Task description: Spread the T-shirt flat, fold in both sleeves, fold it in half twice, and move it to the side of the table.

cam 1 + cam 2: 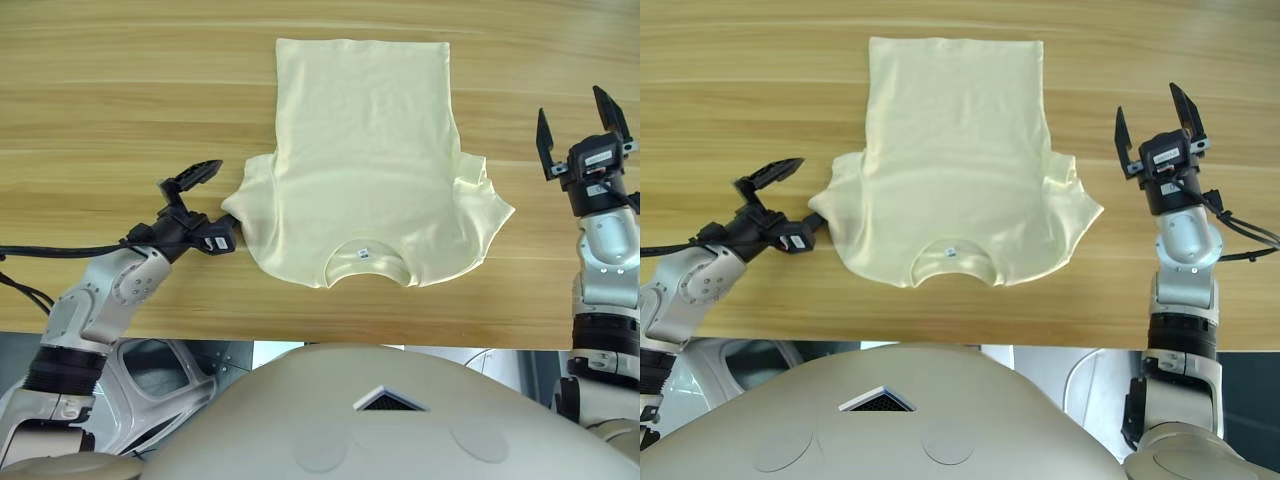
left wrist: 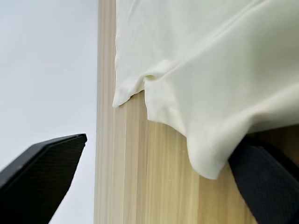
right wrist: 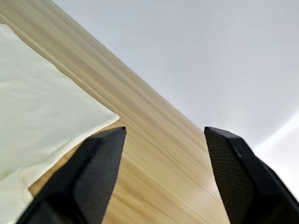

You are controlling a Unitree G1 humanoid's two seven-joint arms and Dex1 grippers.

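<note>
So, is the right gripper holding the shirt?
No, the right gripper is apart from the shirt, its fingers open with nothing between them.

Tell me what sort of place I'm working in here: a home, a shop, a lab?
Most likely a lab or test bench rather than a home: a wooden table with a single pale yellow T-shirt laid out on it, and a plain pale surface beyond the table's edge.

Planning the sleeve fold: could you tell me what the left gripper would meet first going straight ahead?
The T-shirt's sleeve; the open left gripper points right at it, one finger seemingly under its edge.
</note>
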